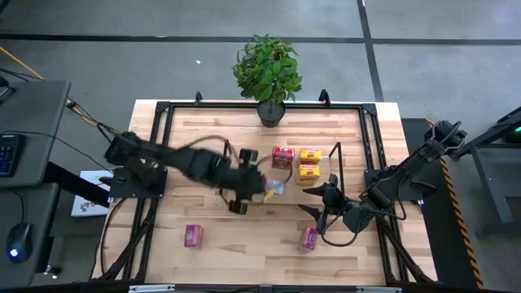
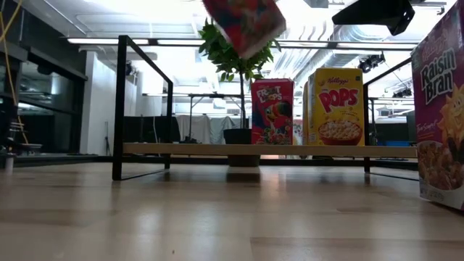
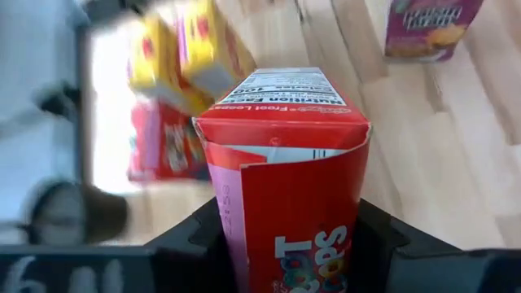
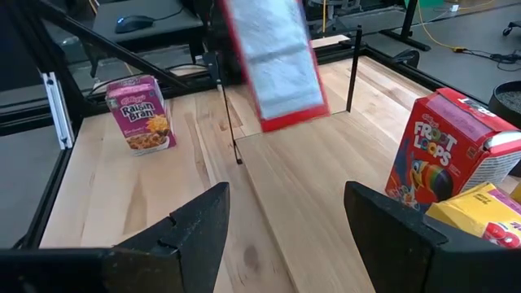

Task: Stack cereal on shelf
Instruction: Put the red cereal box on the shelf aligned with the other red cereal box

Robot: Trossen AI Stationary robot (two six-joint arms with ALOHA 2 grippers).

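Left claw (image 1: 254,185) (arm stretched over the shelf (image 1: 256,134)) grasps a red cereal box (image 3: 289,175); right claw (image 4: 285,224) released.

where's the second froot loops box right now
The left gripper holds the red Froot Loops box in the air above the shelf. In the high view it is left of the other Froot Loops box standing there.

A leafy green plant in a small black pot (image 1: 269,111) stands at the far edge of the big light wooden table (image 1: 212,252). Off to one side, a black computer mouse (image 1: 19,241) and a dark keyboard (image 1: 8,155) sit on a grey desk (image 1: 37,106).
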